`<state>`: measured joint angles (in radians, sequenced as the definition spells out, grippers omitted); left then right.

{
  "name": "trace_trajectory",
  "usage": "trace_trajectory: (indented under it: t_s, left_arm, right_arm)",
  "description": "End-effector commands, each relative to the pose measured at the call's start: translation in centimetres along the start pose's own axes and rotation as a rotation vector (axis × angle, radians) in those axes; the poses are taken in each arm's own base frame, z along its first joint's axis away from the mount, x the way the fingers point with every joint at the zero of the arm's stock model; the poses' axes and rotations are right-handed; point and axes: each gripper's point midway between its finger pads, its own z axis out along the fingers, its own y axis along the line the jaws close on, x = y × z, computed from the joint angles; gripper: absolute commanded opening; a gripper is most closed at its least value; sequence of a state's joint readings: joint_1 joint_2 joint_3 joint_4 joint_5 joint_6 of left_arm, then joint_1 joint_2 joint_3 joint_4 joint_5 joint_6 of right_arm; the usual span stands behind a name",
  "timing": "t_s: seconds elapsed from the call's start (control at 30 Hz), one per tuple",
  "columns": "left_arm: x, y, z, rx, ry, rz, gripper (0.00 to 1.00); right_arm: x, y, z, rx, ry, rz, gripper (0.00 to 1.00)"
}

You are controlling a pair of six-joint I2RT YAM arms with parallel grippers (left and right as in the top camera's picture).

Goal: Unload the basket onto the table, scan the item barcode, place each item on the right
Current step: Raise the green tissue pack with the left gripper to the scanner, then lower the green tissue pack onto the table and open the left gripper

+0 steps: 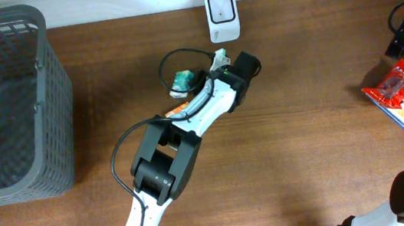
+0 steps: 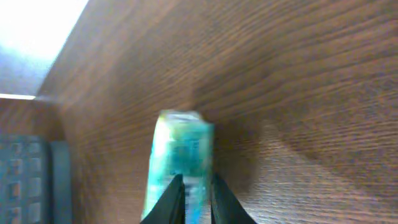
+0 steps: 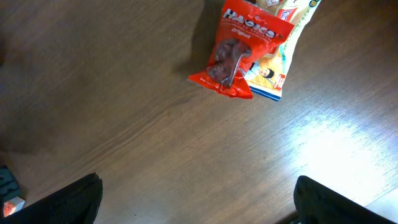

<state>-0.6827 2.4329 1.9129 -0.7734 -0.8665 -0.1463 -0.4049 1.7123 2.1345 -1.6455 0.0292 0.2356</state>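
Teal packet [image 2: 180, 158] — upper centre of the overhead frame, just below and left of the white barcode scanner [image 1: 221, 16].
Left gripper [image 2: 198, 198]: fingers nearly together with the packet's lower end between them; I cannot tell whether they pinch it.
Right gripper [image 3: 196, 199]: fingers wide apart, nothing between them, over the wooden table [image 3: 124, 124] near a red snack bag [image 3: 236, 53].
Grey basket [image 1: 0, 107] — far left.

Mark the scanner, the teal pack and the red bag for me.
scanner [image 1: 220, 9]: overhead view, white front face.
teal pack [image 2: 183, 149]: left wrist view, upper front.
red bag [image 3: 239, 46]: right wrist view, printed front.
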Motion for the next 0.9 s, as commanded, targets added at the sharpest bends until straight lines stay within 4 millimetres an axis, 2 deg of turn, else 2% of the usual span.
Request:
trace_trajectory:
  t_s: [0.0, 0.23, 0.33, 0.4, 0.43, 0.47, 0.5, 0.6, 0.7, 0.77, 0.87]
  left_arm:
    - [0.5, -0.3, 0.7, 0.030, 0.023, 0.006, 0.20]
    - [-0.6, 1.0, -0.4, 0.039, -0.002, -0.029, 0.22]
    - [-1.6, 1.6, -1.2, 0.148, -0.009, -0.082, 0.22]
    - [-2.5, 2.2, -2.0, 0.316, -0.009, -0.149, 0.17]
    - [-2.9, 2.7, -2.3, 0.392, -0.009, -0.184, 0.10]
    - [-3.5, 4.0, -2.5, 0.491, -0.009, -0.249, 0.00]
    - [-3.7, 5.0, -2.5, 0.525, -0.007, -0.289, 0.00]
    - [-3.5, 7.7, -1.1, 0.543, 0.008, -0.353, 0.00]
    - [-1.3, 9.5, 1.8, 0.513, 0.078, -0.384, 0.00]
    - [-0.1, 8.9, 2.6, 0.538, 0.113, -0.383, 0.00]
    - [0.8, 5.8, 2.0, 0.689, 0.144, -0.375, 0.00]
  right_arm:
    - [0.1, 0.2, 0.3, 0.003, 0.012, -0.005, 0.98]
    - [0.2, 0.1, 0.3, 0.004, 0.015, -0.005, 0.98]
    - [0.2, 0.1, 0.3, 0.004, 0.015, -0.005, 0.98]
    - [0.2, 0.1, 0.3, 0.004, 0.015, -0.005, 0.98]
    - [0.2, 0.1, 0.3, 0.004, 0.015, -0.005, 0.98]
    - [0.2, 0.1, 0.3, 0.004, 0.015, -0.005, 0.98]
    - [0.2, 0.1, 0.3, 0.004, 0.015, -0.005, 0.98]
    - [0.2, 0.1, 0.3, 0.004, 0.015, -0.005, 0.98]
    - [0.2, 0.1, 0.4, 0.004, 0.016, -0.005, 0.98]
    - [0.2, 0.1, 0.4, 0.003, 0.016, -0.005, 0.98]
    - [0.2, 0.2, 0.4, 0.003, 0.016, -0.001, 0.98]
